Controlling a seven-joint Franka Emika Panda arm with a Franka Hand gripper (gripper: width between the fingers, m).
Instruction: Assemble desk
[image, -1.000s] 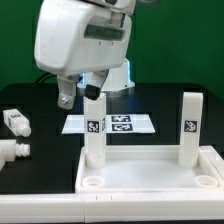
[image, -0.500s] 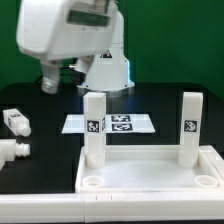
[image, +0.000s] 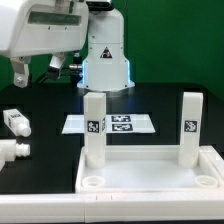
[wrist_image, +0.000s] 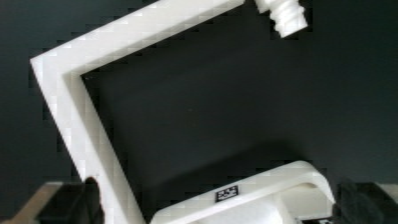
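The white desk top (image: 150, 178) lies at the front. Two tagged legs stand upright in its far corners, one on the exterior view's left (image: 94, 128) and one on its right (image: 190, 128). Two loose legs (image: 15, 122) (image: 12, 152) lie on the black table to the left. My gripper (image: 38, 70) hangs open and empty, high above those loose legs and well clear of the left upright leg. In the wrist view a white angled rim (wrist_image: 71, 100) crosses the black table. A tagged leg (wrist_image: 249, 200) shows large, and my dark fingers (wrist_image: 68, 205) are at the frame's corners. Another leg's end (wrist_image: 285, 15) shows far off.
The marker board (image: 125, 124) lies flat behind the desk top, between the two upright legs. The robot's white base (image: 105, 65) stands at the back. A raised white rim (image: 82, 160) borders the desk top.
The arm has risen and swung toward the exterior view's left, away from the left upright leg. The jaws stayed open. The legs and desk top have not moved.
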